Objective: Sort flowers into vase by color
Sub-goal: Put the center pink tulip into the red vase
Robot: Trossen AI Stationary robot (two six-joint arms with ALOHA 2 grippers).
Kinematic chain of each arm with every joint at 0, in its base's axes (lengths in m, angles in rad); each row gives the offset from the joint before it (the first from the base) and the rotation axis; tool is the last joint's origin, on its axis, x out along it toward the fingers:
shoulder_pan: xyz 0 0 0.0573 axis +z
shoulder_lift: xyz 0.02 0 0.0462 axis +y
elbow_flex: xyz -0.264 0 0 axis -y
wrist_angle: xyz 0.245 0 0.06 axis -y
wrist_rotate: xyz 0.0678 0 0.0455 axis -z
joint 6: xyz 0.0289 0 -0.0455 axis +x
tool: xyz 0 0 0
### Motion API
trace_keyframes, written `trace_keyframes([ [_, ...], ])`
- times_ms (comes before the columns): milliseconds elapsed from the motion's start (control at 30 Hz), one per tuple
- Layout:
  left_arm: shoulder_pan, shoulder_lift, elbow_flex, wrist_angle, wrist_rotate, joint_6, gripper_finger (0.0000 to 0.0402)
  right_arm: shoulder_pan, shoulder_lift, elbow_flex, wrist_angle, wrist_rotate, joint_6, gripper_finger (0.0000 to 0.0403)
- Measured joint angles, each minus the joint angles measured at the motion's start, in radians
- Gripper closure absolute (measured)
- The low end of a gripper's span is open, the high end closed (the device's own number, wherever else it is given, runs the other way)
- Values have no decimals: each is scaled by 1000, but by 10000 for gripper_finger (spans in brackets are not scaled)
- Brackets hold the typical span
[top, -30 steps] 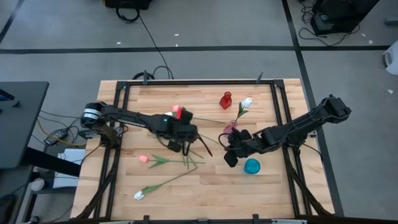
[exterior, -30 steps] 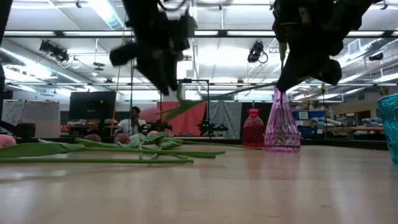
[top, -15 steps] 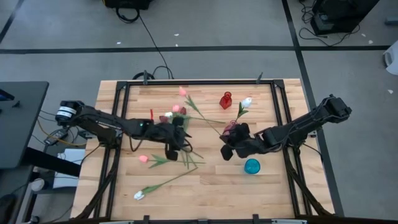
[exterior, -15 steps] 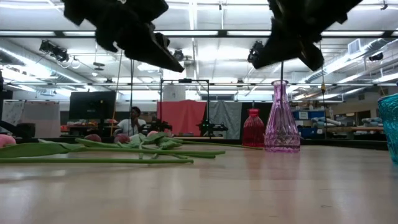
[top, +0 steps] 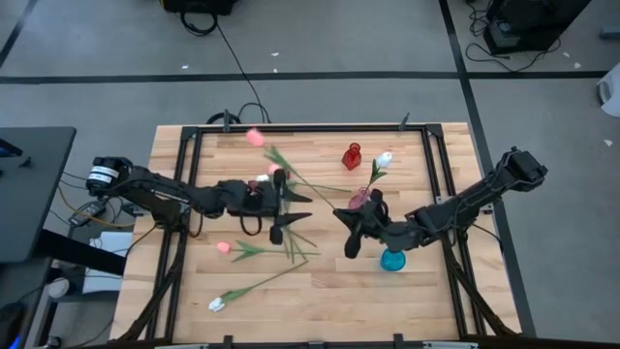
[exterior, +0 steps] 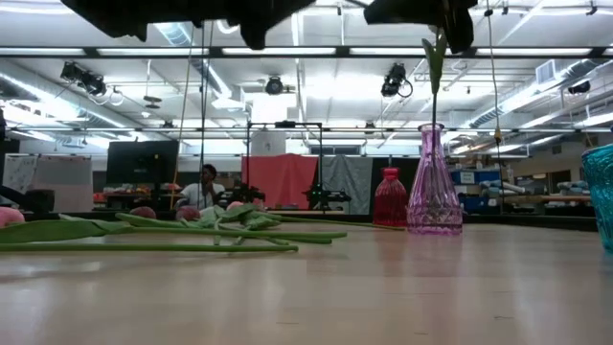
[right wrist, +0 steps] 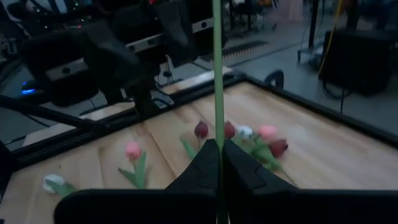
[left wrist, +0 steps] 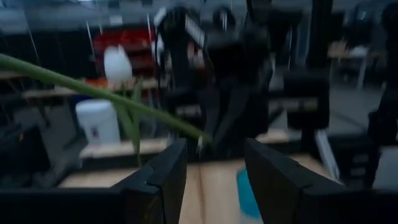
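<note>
Held flower: a pink tulip [top: 255,137] is hanging in the air above the counter [top: 407,291]. Its long green stem [right wrist: 217,68] is running from the pink head down to the right pincer.
Right pincer: the right pincer [top: 344,218] is squeezing tight on the low end of that stem. In its own wrist view the stem is standing straight up out of the closed tips [right wrist: 219,146].
Left pincer: the left pincer [top: 291,194] is holding its fingers wide, with nothing in them. It is floating just beside the middle of the held stem, and the stem is crossing in front of its fingers [left wrist: 168,174].
White tulip: a white tulip [top: 385,158] is standing in the pink vase [top: 360,197], just behind the right pincer.
Other vases: a red vase [top: 352,155] is standing a bit past the pink one. A teal vase [top: 391,259] is sitting right beside the right arm, on the near side.
Flowers lying down: a bunch of tulips [right wrist: 249,134] is lying under the left pincer. One more pink tulip [top: 224,247] is lying near it, toward the front edge. A white one [top: 216,304] is lying well apart from both pincers, by the front edge.
Room behind: a person [exterior: 206,182] is sitting far behind the counter.
</note>
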Motion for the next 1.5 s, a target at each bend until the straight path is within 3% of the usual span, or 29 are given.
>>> trace_keyframes([
  [300,36,0,5,90,10,-52,234,10,0,0,117,-2,-171,387],
  [733,46,0,7,199,54,-75,239,7,1,0,112,-5,-201,386],
  [1033,53,6,37,184,49,-69,318,6,11,0,113,-5,-199,386],
  [1167,53,11,50,145,66,-29,376,6,11,0,111,-5,-200,384],
  [1300,64,11,50,126,68,-22,390,6,11,0,106,-3,-200,358],
  [1500,88,9,58,13,109,-23,396,11,-16,0,104,-61,-185,278],
])
